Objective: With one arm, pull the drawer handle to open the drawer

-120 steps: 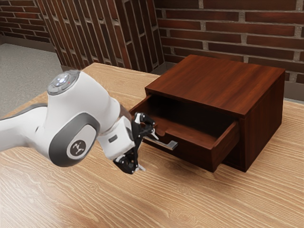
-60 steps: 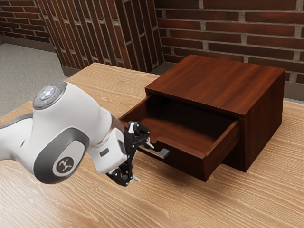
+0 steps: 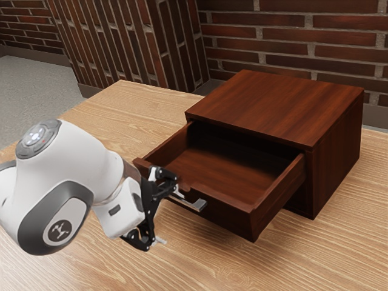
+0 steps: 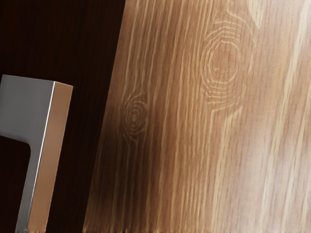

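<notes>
Gripper clamped on the near end of the drawer handle, drawer at the left edge of the wrist view and well out of the cabinet: opening judged essentially done, at most a short further pull left.
</notes>
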{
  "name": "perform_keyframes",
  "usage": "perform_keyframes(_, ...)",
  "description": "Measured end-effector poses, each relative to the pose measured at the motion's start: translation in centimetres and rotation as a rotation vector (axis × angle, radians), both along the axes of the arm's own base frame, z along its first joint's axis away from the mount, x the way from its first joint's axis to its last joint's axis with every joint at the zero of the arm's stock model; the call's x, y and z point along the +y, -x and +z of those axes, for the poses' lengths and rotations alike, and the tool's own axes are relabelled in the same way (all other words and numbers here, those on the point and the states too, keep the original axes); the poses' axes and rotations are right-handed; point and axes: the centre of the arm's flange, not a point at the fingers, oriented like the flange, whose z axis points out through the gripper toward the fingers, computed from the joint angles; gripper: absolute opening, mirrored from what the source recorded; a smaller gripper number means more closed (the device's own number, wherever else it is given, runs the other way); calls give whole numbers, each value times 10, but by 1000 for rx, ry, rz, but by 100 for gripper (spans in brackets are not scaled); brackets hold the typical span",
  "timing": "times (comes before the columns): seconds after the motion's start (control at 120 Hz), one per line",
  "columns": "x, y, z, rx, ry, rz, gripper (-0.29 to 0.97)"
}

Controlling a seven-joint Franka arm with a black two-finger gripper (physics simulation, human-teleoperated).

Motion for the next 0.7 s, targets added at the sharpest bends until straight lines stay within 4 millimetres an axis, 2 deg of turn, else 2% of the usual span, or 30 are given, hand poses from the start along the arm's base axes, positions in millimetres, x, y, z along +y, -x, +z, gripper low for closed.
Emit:
perform_keyframes(0.233, 3, 0, 3, -18, 7, 14, 63)
perform_keyframes(0.3, 3, 0, 10, -36, 12, 17, 58)
perform_keyframes(0.367, 3, 6, 25, -72, 14, 17, 61)
perform_keyframes(0.433, -5, 25, 53, -129, 15, 6, 63)
perform_keyframes(0.492, -30, 53, 85, -168, -1, -17, 65)
perform_keyframes(0.542, -44, 68, 106, -161, 0, -5, 66)
perform_keyframes(0.608, -55, 81, 118, -101, 12, 50, 66)
perform_keyframes(0.7, -69, 94, 116, 27, 29, 177, 67)
